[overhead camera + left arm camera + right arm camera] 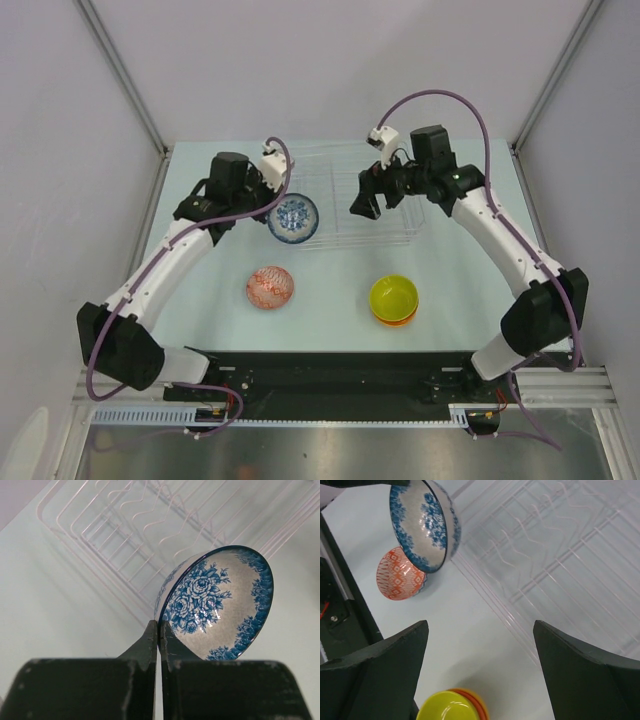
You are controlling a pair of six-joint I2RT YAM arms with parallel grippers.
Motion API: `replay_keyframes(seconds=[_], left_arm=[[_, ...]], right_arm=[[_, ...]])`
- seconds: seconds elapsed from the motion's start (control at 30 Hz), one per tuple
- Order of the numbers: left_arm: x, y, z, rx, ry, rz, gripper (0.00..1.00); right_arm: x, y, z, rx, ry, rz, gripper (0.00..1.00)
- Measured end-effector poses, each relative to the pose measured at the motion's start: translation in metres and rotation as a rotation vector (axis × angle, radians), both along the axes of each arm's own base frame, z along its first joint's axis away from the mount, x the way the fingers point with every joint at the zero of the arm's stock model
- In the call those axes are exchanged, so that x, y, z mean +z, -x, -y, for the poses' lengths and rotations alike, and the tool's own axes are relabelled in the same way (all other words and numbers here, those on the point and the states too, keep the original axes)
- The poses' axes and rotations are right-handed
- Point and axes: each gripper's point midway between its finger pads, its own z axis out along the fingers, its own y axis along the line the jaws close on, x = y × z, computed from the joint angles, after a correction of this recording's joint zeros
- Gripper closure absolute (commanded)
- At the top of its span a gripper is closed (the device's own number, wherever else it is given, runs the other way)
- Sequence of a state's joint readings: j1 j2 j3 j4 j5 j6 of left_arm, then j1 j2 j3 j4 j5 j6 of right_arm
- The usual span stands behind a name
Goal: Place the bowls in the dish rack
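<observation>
The left end effector [158, 626] was closed on the rim of the blue floral bowl [220, 600], its two fingers pinched together with the rim between them. The bowl was held tilted on edge, clear of the counter [330, 322], with its inside facing partly sideways. In the overhead view it hung at the near-left corner of the dish rack [365, 200], just over the rack's near wall; whether it touched the rack could not be told. The rack itself lay at the far middle of the counter, and no bowl was seated among its prongs. The right end effector [480, 626] was open, fingers spread wide and gripping nothing, positioned above the rack's middle, to the right of the held bowl. An orange-patterned bowl [270, 288] sat upright on the counter near and slightly left of the rack. A yellow-green bowl [393, 295] was nested in an orange bowl [476, 700], the stack resting on the counter near the rack's right half, well apart from the patterned one.
</observation>
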State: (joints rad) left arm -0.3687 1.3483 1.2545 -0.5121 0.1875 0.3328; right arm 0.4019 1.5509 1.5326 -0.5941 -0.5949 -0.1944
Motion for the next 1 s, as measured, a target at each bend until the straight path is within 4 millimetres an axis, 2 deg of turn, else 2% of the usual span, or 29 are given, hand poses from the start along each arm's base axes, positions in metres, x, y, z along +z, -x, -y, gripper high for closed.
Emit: replay_keyframes(seconds=[0.2,0.33,0.57,0.73,0.87,1.0], left_arm=[[0.011,0.003,0.03,-0.05,0.047,0.013,1.0],[0.022,0.008,0.046,-0.089,0.077,0.03,1.0],[0.023,0.013,0.057,-0.115,0.094,0.02,1.0],[0.021,0.013,0.059,-0.117,0.093,0.014,1.0],[0.021,0.013,0.059,-0.117,0.093,0.013,1.0],[0.019,0.012,0.059,-0.117,0.091,0.009,1.0]], right_arm=[[-0.019,-0.002,-0.025,0.033,-0.025,-0.074,0.09],[-0.022,-0.002,-0.035,0.044,-0.034,-0.082,0.1],[-0.025,-0.002,-0.056,0.079,-0.049,-0.089,0.12],[-0.033,0.003,-0.069,0.106,-0.04,-0.107,0.26],[-0.038,0.003,-0.073,0.103,-0.028,-0.111,0.42],[-0.042,-0.002,-0.072,0.077,-0.001,-0.091,0.5]])
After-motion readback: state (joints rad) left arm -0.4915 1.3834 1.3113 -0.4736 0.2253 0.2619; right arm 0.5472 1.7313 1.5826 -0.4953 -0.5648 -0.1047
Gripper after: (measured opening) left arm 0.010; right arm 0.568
